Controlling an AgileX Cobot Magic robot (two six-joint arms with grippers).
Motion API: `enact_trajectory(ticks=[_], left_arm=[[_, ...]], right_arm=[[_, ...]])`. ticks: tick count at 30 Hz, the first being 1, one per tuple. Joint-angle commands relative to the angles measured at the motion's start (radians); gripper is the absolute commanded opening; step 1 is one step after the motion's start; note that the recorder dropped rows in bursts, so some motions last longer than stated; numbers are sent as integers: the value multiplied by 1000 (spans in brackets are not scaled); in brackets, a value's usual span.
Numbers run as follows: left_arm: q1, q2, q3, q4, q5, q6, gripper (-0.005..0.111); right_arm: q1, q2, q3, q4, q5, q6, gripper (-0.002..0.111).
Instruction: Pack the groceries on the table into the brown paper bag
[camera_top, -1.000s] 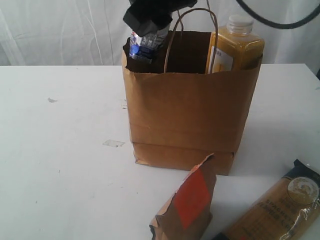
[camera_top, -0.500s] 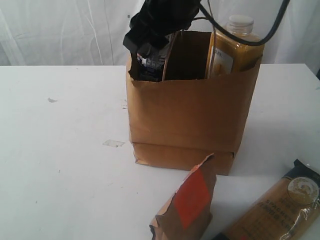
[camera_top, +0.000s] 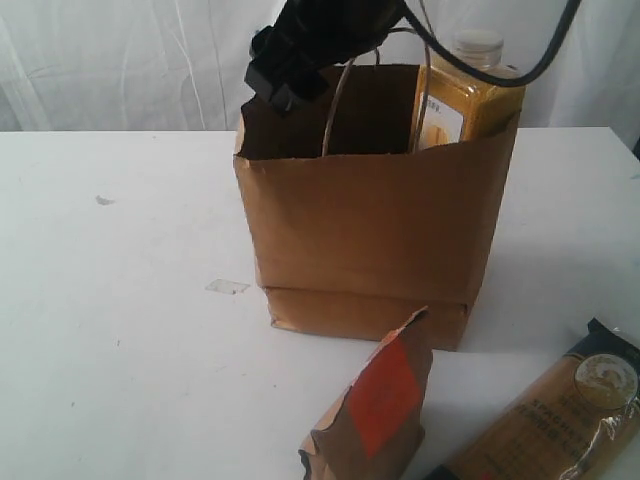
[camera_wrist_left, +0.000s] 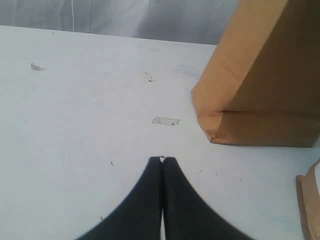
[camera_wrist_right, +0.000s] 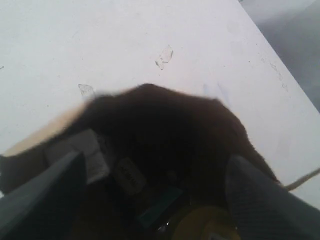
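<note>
The brown paper bag (camera_top: 370, 230) stands upright on the table (camera_top: 120, 300). The yellow white-capped bottle (camera_top: 465, 105) sticks out of its right rear corner. My right gripper (camera_top: 290, 75) hangs over the bag's left rear corner. In the right wrist view its fingers (camera_wrist_right: 45, 192) stand wide apart over the dark inside of the bag, open and holding nothing. A pale boxy item (camera_wrist_right: 82, 150), apparently the small carton, lies inside the bag. The brown pouch (camera_top: 375, 410) and spaghetti packet (camera_top: 560, 410) lie in front of the bag. My left gripper (camera_wrist_left: 162, 161) is shut and empty, held level well above the table.
A small clear scrap of tape (camera_top: 227, 287) lies on the table left of the bag. The bag's looped handles (camera_top: 340, 100) rise beside my right gripper. A black cable (camera_top: 520, 60) arcs above the bottle. White curtains hang behind the table.
My right gripper lowered the white-blue carton into the bag's left rear corner and opened; the carton no longer shows above the rim. The left gripper stayed still.
</note>
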Motion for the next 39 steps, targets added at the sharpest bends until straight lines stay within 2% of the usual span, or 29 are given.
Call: enact_trajectory(ticks=[1,10,20,30,34,39], left_arm=[[3,-4,3,-10,4,0,0],[3,-4,3,-10,4,0,0],[3,-4,3,-10,4,0,0],[3,-4,3,-10,4,0,0],[3,-4,3,-10,4,0,0],[3,-4,3,-10,4,0,0]], right_arm=[[0,-9,-4,-7,-9,9,72],[0,-24,-6,-2,-25,13,72],[0,-184,-19,1,-158,93,72],[0,-391,-19,-2,-42,144,71],[0,-456,-19,-2,76,144,66],[0,-545,26,-2,77,198,63]])
